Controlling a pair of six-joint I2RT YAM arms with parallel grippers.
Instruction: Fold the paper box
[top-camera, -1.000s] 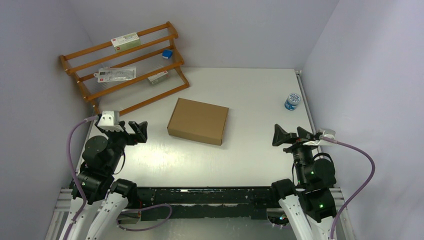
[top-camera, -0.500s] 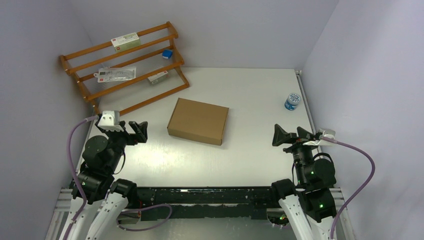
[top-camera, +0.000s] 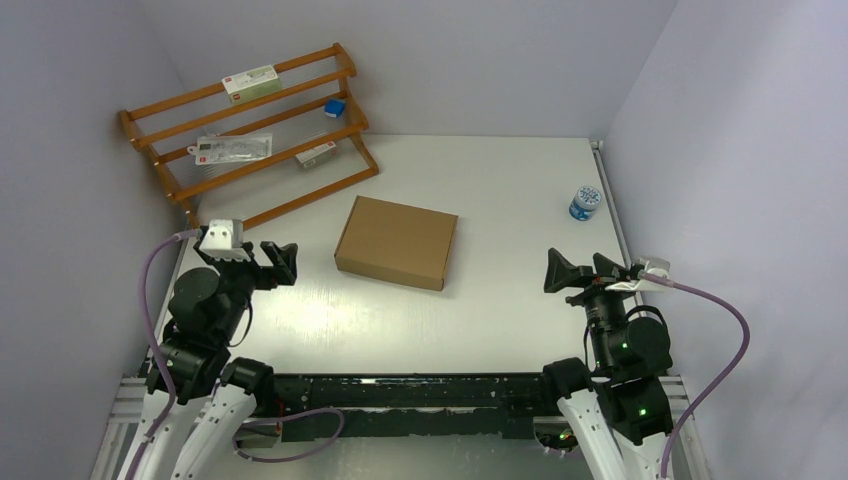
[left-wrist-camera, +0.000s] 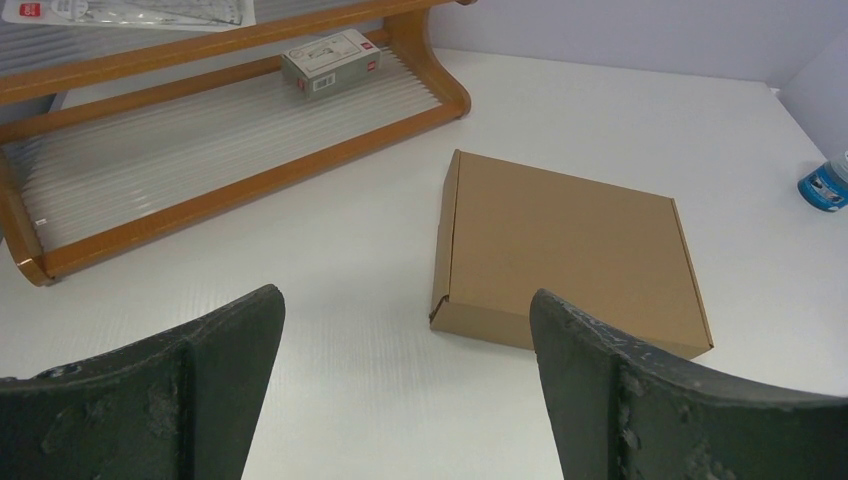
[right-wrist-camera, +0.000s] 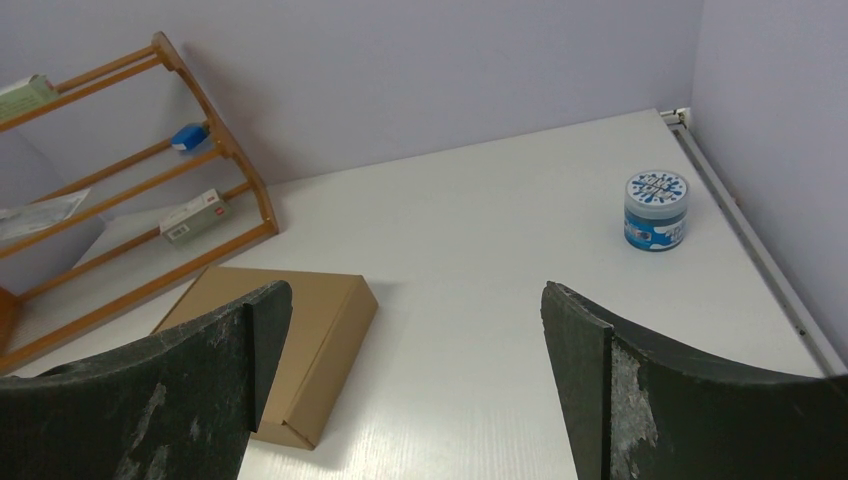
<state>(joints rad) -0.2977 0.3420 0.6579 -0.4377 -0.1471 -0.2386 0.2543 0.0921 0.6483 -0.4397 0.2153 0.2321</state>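
Both spread: left fingers (left-wrist-camera: 150, 400), right fingers (right-wrist-camera: 130, 400) | paper box (top-camera: 397, 242) closed, every edge untouched, well apart

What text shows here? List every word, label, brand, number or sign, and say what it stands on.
No text reads clearly.
Small grey carton on the wooden rack: red mark and print, too small.
Blue round tub: blue print on white lid, white print on side, blurred.
Clear flat packet and long pale box on the rack: red labels, too small.
Brown cardboard box: unprinted.
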